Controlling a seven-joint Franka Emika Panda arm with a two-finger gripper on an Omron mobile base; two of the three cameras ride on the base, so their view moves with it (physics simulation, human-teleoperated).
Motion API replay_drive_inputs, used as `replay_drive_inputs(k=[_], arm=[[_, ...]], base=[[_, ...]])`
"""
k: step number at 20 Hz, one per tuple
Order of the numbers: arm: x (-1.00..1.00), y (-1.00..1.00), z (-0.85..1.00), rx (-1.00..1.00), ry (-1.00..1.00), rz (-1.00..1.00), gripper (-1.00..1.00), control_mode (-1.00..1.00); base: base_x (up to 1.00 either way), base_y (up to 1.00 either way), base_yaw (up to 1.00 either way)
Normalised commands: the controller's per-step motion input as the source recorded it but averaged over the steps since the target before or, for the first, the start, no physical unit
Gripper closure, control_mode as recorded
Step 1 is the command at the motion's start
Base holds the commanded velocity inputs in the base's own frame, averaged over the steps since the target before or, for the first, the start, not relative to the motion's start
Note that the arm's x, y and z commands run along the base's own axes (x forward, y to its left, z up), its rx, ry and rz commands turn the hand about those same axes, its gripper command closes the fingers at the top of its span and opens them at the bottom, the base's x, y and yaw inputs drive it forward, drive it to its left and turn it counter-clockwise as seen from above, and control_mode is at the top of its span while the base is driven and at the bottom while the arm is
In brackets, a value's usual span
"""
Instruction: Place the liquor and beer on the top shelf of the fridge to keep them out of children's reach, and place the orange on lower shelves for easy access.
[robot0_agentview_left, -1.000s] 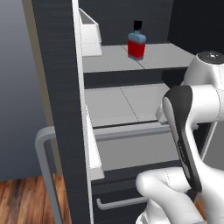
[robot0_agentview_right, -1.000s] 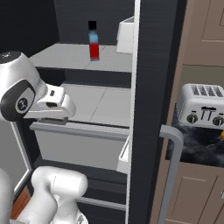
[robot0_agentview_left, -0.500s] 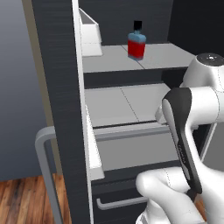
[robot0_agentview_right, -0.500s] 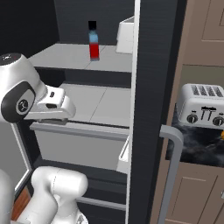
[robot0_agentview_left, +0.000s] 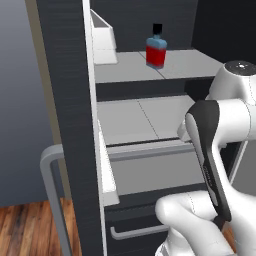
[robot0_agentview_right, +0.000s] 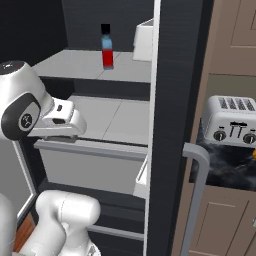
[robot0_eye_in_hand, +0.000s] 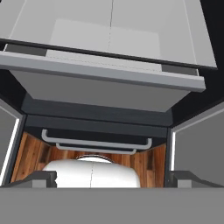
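The squat red liquor bottle with pale-blue shoulders and black cap already stands on the pale-grey top shelf of the charcoal-black fridge. The claw hangs open and empty, facing the railed lower shelf. Judged next: fetching the beer or orange.

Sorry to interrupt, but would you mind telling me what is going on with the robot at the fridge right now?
The robot is stocking the fridge, whose doors stand open. The liquor already stands upright on the top shelf. The gripper is open and holds nothing, looking down over the railed lower shelf toward the floor. A toaster sits on the counter to the right, with a bit of something orange beside it at the picture's edge. The beer is not yet on the shelf.
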Motion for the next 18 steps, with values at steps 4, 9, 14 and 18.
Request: replay_drive_inputs(k=[4,9,14,18], arm=[[0.00,0.00,0.00,0.00,0.00,0.00,-1.00,1.00],[0.00,0.00,0.00,0.00,0.00,0.00,-1.00,1.00],[0.00,0.00,0.00,0.00,0.00,0.00,-1.00,1.00],[0.00,0.00,0.00,0.00,0.00,0.00,-1.00,1.00]], base=[[0.03,0.10,-0.03],[-0.03,0.32,-0.01],[-0.22,0.49,0.00],[-0.24,0.28,-0.01]])
